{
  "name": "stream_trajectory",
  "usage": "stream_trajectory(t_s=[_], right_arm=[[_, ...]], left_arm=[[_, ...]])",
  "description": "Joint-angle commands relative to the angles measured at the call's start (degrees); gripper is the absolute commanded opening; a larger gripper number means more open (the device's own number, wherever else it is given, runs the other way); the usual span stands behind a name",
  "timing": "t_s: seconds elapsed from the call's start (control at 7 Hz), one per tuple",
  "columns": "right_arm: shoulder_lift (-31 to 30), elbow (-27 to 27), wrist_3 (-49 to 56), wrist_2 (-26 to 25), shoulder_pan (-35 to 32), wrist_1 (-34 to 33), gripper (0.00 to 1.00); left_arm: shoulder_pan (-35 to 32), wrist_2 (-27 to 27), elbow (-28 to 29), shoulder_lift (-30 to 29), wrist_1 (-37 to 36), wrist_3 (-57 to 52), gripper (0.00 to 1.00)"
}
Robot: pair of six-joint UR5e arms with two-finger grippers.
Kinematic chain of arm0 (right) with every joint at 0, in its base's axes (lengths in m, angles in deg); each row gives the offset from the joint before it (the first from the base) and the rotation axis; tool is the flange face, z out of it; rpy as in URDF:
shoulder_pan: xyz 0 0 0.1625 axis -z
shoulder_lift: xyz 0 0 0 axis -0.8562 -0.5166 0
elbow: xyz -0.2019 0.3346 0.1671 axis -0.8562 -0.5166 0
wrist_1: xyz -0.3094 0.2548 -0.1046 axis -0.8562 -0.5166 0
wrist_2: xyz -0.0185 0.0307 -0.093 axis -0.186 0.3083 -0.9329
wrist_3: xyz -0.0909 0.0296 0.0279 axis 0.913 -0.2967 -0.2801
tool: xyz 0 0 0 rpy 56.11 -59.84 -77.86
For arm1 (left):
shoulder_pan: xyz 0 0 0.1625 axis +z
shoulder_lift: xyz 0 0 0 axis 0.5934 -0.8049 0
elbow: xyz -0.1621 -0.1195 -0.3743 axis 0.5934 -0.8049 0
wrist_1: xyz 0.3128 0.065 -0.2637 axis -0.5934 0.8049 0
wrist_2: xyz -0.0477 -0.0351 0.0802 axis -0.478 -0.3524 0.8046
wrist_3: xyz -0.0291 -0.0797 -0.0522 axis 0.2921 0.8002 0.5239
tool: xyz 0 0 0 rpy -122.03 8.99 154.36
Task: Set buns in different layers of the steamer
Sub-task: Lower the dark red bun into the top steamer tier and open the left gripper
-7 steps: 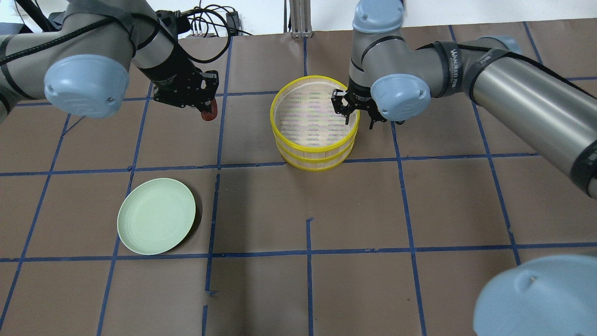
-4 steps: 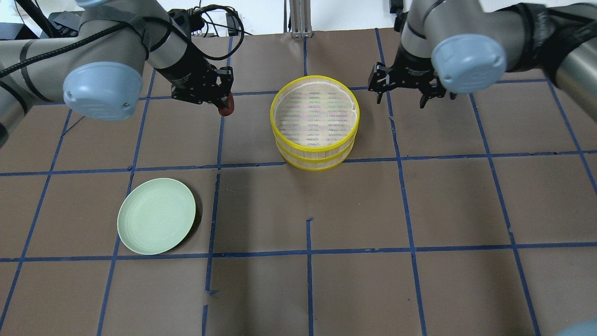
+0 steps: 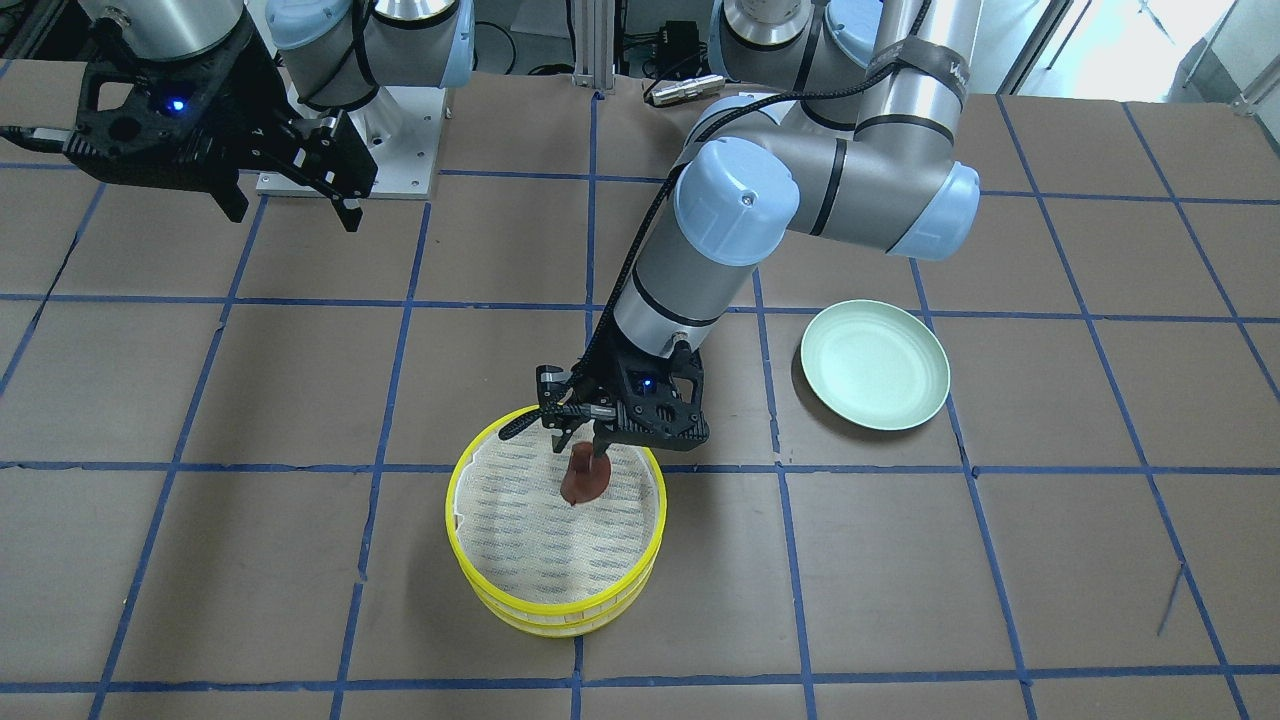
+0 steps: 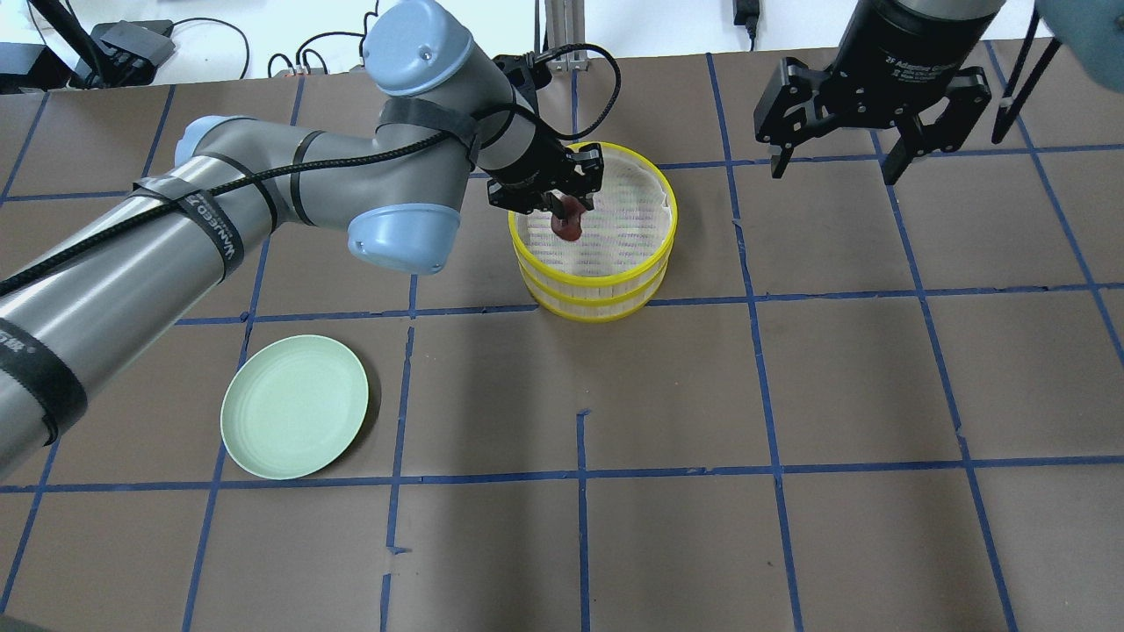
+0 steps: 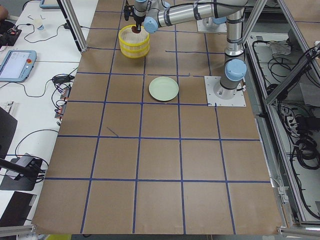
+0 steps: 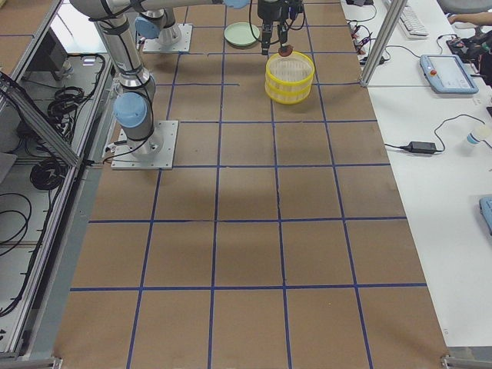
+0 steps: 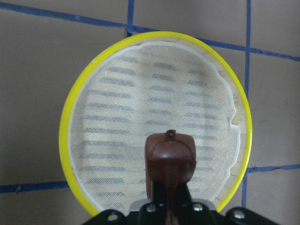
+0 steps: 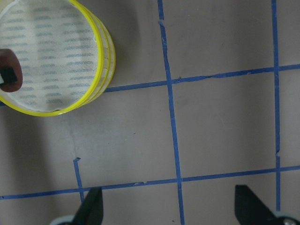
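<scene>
Two steamer layers are stacked, yellow-rimmed [image 4: 673,230], with a white liner in the top one; the stack also shows in the front view [image 3: 556,606] and the left wrist view [image 7: 65,123]. My left gripper [image 4: 563,213] is shut on the reddish-brown bun [image 4: 568,227] and holds it upright just over the top liner, near the rim on the robot's left [image 3: 585,479] [image 7: 169,157]. My right gripper [image 4: 834,168] is open and empty, raised high to the right of the stack [image 3: 296,212]. The white bun is out of sight.
An empty pale green plate [image 4: 294,405] lies on the brown table at the near left of the stack [image 3: 875,365]. Blue tape lines grid the table. The left arm stretches across the table's left half towards the stack.
My left gripper has carried the brown bun rightwards, from left of the stack to over the top layer. My right gripper has left the stack's rim and risen away to the right.
</scene>
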State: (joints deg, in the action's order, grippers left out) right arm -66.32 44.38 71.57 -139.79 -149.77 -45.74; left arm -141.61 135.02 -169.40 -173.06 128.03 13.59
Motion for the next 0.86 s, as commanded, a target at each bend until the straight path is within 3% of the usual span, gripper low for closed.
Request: stream_trajectory(t_s=[0.0, 0.14, 0.29, 0.57, 0.71], right_arm=[[0.16, 0.68, 2.18, -3.19, -0.26, 0.14, 1.0], [0.17, 0.94, 1.92, -2.78, -0.62, -2.13, 1.0], [0.08, 1.03, 4.62, -2.6, -0.62, -5.02, 1.0], [-0.01, 1.2, 7.63, -2.51, -0.01, -5.84, 1.0], [-0.1, 1.29, 7.63, -2.42, -0.18, -5.93, 1.0]], left_arm=[[-0.25, 2.2, 0.72, 0.24, -0.41, -2.28, 1.0], [0.53, 6.66, 0.72, 2.07, 0.72, -9.44, 1.0], [4.89, 9.31, 1.07, 5.05, 8.91, -15.6, 1.0], [17.0, 9.25, 1.07, 14.53, 25.17, -28.97, 1.0], [21.5, 9.43, 1.07, 18.23, 34.31, -29.11, 1.0]])
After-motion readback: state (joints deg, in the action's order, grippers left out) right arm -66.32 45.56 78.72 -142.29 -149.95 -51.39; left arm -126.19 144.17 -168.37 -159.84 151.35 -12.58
